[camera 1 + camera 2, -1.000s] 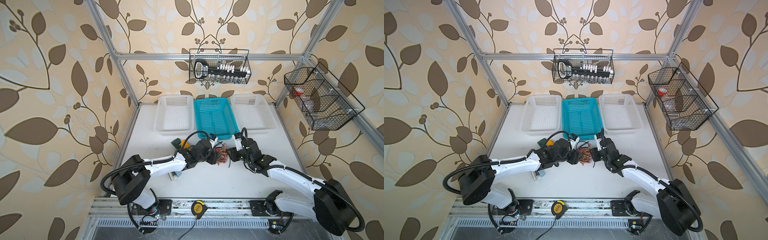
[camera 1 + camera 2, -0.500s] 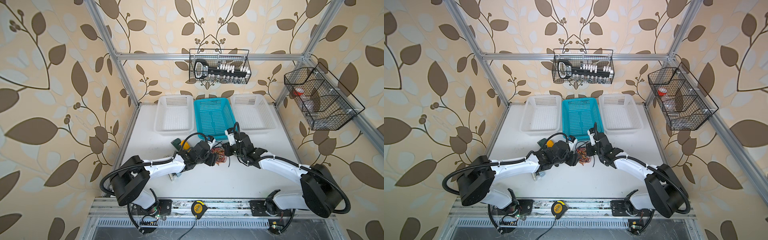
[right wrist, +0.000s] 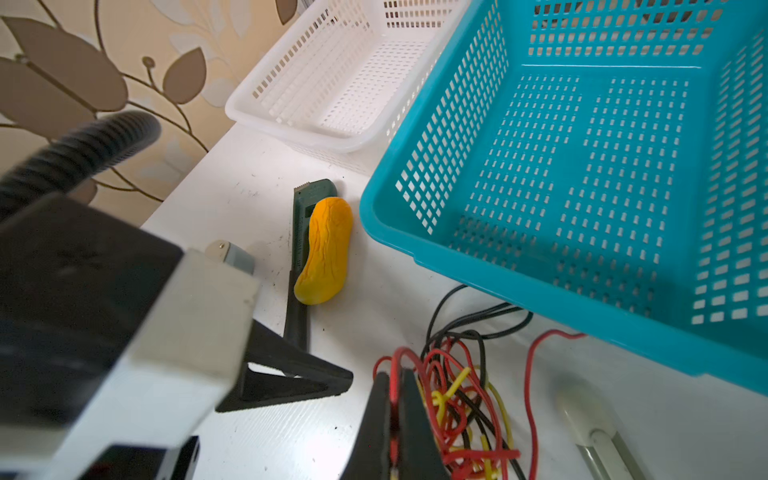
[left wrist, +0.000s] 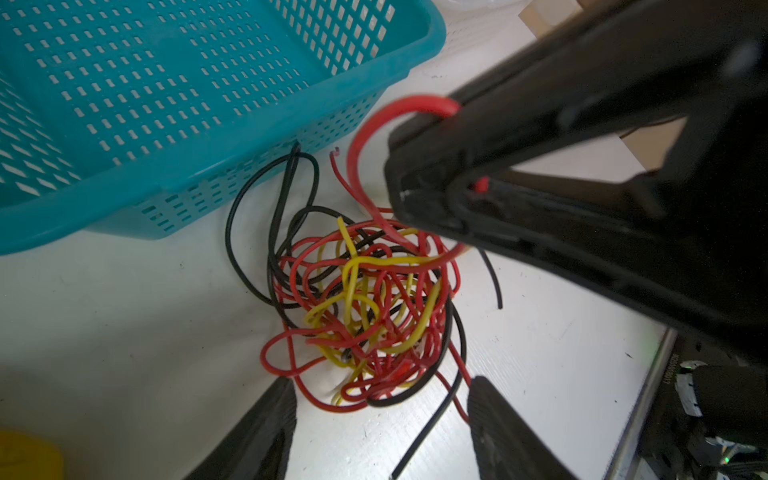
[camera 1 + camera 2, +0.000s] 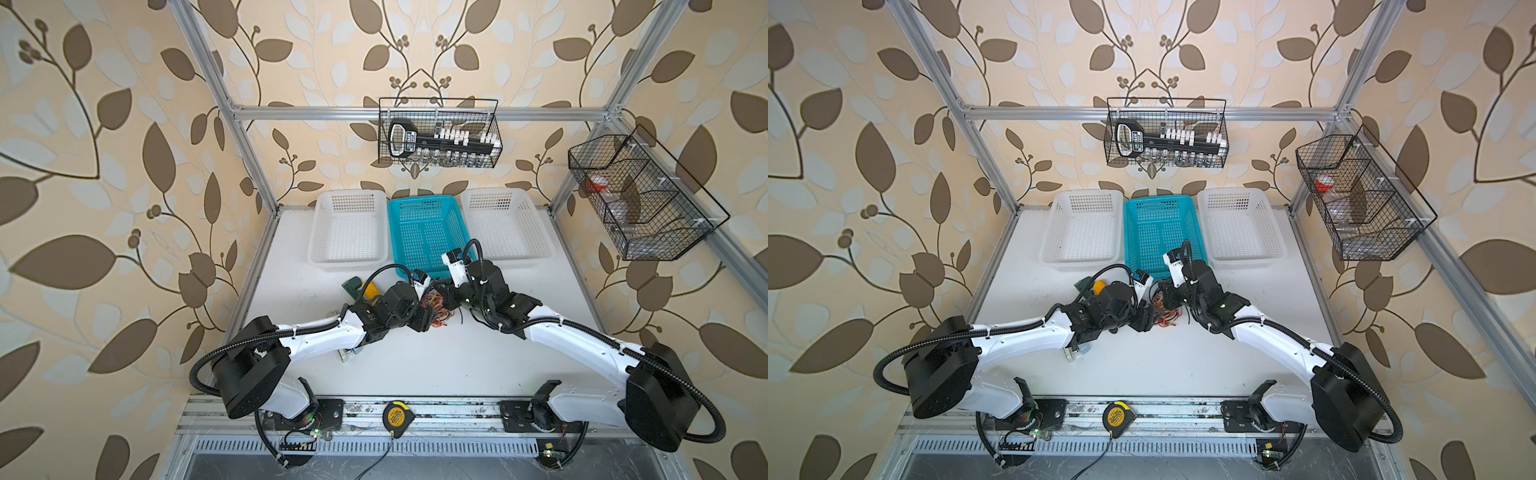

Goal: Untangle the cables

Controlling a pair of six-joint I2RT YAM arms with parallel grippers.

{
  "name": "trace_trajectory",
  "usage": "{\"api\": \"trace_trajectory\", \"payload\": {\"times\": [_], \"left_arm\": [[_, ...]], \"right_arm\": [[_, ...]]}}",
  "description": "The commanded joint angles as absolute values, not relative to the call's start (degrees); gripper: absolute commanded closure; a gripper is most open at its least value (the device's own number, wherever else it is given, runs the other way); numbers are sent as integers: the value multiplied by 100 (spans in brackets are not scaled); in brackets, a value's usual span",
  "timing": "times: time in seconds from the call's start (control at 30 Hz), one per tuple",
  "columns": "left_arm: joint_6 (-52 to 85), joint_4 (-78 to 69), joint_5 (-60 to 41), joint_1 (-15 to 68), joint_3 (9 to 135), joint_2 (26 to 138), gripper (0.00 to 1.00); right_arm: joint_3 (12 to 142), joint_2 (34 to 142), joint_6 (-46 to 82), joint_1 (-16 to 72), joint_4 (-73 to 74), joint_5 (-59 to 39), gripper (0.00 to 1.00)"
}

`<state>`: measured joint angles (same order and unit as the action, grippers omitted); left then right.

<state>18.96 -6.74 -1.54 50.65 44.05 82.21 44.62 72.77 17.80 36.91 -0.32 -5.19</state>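
The cables (image 4: 365,299) lie as one tangle of thin red, yellow and black wires on the white table, just in front of the teal basket (image 4: 208,166). Both top views show the cables (image 5: 434,301) between the two grippers. My left gripper (image 4: 380,386) is open, its fingers standing either side of the tangle's near edge with nothing gripped. My right gripper (image 3: 397,378) is shut on a red cable that loops up out of the pile. In the left wrist view that red cable (image 4: 365,137) arches into the right gripper's black jaws.
Two white baskets (image 5: 347,232) (image 5: 505,224) flank the teal basket (image 5: 424,232) at the back. An orange-yellow toy (image 3: 326,245) rests on a green tool (image 3: 300,208) to the left of the tangle. A clear tube (image 3: 598,436) lies nearby. A yellow tape measure (image 5: 395,417) sits on the front rail.
My right gripper moved left into the tangle and shut on a red cable. The left gripper stayed open at the pile.
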Motion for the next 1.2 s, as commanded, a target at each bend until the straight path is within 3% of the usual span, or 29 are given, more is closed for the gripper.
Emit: {"api": "trace_trajectory", "payload": {"times": [0.0,0.2,0.33,0.43,0.67,0.93,1.17], "left_arm": [[1866,-964,-103,5080,4385,8181,33],[1977,-1202,-30,5080,4388,8380,34],[1986,-1201,-94,5080,4474,8541,43],[2004,-1200,-98,5080,4468,8654,57],[2057,-1189,90,5080,4226,8536,100],[2082,-1147,446,5080,3913,8192,100],[2162,-736,1139,5071,3646,7594,100]], "right_arm": [[4663,7177,1877,3792,-105,-621,100],[4721,6984,2021,3966,-45,-623,100],[4764,6874,2072,4016,4,-671,100],[4801,6773,2096,4048,9,-704,100],[4756,6399,2024,4050,-191,-85,100],[4629,6139,1932,3930,-502,469,100],[4175,5794,2329,3037,-688,526,100]]}}
